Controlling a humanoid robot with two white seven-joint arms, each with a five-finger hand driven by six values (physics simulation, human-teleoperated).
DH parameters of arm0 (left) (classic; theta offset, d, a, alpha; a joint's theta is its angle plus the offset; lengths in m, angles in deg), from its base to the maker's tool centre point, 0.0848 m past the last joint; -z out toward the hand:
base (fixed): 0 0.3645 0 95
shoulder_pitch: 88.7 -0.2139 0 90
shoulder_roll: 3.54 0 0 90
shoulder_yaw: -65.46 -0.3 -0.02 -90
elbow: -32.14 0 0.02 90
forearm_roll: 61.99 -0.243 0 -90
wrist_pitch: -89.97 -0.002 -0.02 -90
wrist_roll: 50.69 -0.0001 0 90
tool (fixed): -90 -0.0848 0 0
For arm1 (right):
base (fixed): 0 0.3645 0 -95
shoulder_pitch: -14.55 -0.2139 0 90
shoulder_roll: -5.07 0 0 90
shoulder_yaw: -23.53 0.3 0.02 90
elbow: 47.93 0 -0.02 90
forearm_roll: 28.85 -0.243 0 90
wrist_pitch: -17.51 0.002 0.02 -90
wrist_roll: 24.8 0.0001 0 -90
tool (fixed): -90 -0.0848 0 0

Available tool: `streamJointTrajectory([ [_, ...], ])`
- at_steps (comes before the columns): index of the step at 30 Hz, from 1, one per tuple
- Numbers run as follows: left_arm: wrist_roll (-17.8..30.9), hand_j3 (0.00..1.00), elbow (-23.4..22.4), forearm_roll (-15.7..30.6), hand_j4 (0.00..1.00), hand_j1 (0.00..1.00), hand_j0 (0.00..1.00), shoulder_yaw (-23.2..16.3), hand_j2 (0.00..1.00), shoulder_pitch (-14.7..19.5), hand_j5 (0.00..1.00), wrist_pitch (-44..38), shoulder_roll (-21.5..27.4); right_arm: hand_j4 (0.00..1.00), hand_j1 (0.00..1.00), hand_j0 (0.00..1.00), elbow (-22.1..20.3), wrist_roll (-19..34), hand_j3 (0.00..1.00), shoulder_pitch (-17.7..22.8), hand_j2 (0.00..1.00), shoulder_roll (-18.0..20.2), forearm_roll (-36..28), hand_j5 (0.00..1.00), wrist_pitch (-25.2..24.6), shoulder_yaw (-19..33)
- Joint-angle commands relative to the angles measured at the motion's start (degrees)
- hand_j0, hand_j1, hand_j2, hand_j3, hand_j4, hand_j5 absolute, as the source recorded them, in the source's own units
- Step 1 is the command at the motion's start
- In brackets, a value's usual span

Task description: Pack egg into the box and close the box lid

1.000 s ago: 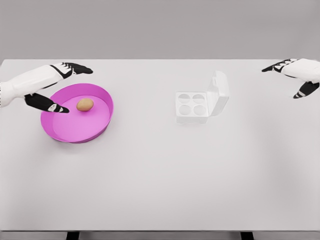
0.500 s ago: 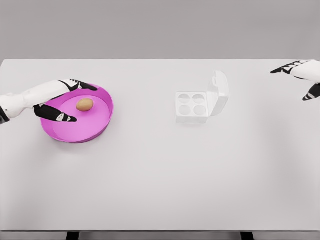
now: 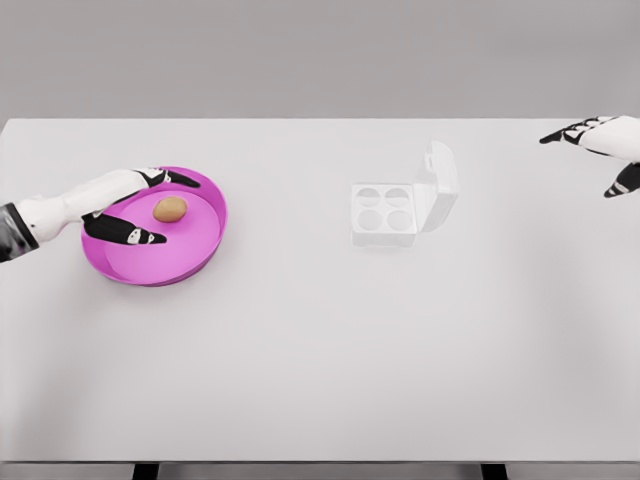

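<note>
The egg [image 3: 170,209] is seen lying in the pink bowl [image 3: 205,240] at the worktop's [image 3: 320,340] left, not yet lifted. The left hand [image 3: 135,208] is held around it, fingers [image 3: 135,237] apart, nothing gripped. The box [image 3: 400,205] stands well apart, lid raised, all four cups unfilled. The right hand [image 3: 608,150] is kept spread at the far right edge. Grasping, packing and closing are judged outstanding.

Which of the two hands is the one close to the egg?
The left hand, reaching into the pink bowl with fingers open around the egg. The right hand hangs far off at the table's right edge.
</note>
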Motion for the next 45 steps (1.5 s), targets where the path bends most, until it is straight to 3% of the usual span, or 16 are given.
streamJointTrajectory([
  [1,-0.02,0.82,-1.11,0.30,0.82,0.82,0.82,0.06,0.82,0.00,0.82,-0.15,-0.36,1.00,1.00,1.00,-0.10,0.05,1.00,0.00,1.00,0.05,-0.22,1.00,-0.10,0.15],
  [30,-0.02,0.80,-12.97,-1.46,0.80,0.80,0.80,0.41,0.80,4.13,0.80,-0.15,-4.66,1.00,1.00,1.00,-0.02,-0.21,1.00,0.26,1.00,-0.30,-0.57,1.00,-0.10,0.15],
  [45,-0.02,0.80,-14.90,-3.83,0.80,0.80,0.80,0.85,0.80,4.83,0.80,-0.15,-5.63,1.00,1.00,1.00,-0.02,-0.21,1.00,0.18,1.00,-0.39,-0.66,1.00,-0.10,0.06],
])
